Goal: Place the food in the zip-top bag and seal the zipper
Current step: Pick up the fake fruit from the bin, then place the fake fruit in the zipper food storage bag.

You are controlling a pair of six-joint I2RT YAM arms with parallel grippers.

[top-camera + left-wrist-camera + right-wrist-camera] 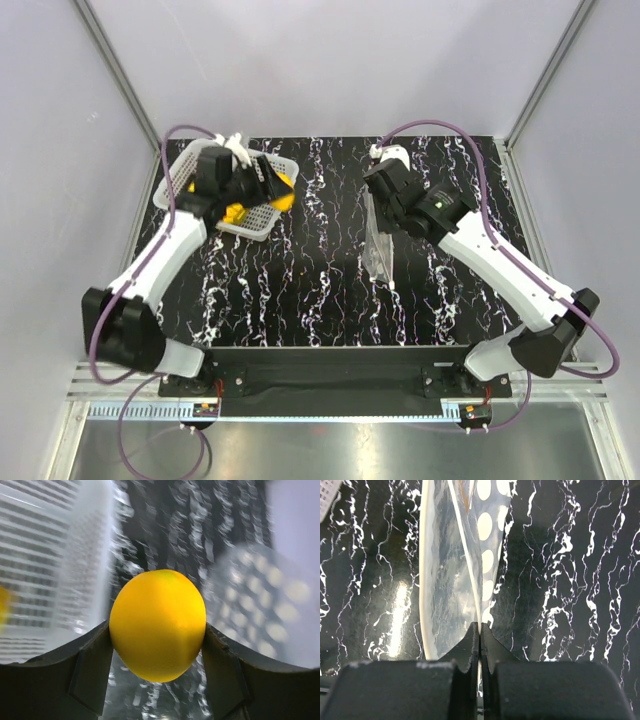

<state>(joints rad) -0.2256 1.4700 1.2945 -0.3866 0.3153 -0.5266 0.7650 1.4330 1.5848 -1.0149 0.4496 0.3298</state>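
My left gripper point(272, 186) is shut on an orange-yellow round fruit point(157, 625), with one finger pressed on each side. It holds the fruit point(286, 194) above the right end of the white basket. More yellow food point(238, 213) lies in the basket, mostly hidden under the arm. My right gripper point(480, 627) is shut on one lip of the zip-top bag point(452, 580), a clear pouch with white dots. The bag point(380, 250) hangs from it to the table's middle. The zipper point(466, 555) shows as a thin pale strip running from the jaws along the pinched edge.
The white perforated basket point(262, 222) stands at the table's back left; its wall point(50, 580) fills the left of the left wrist view. The black marbled table point(300, 300) lies between the arms. Grey walls and metal frame posts point(120, 80) enclose the back and sides.
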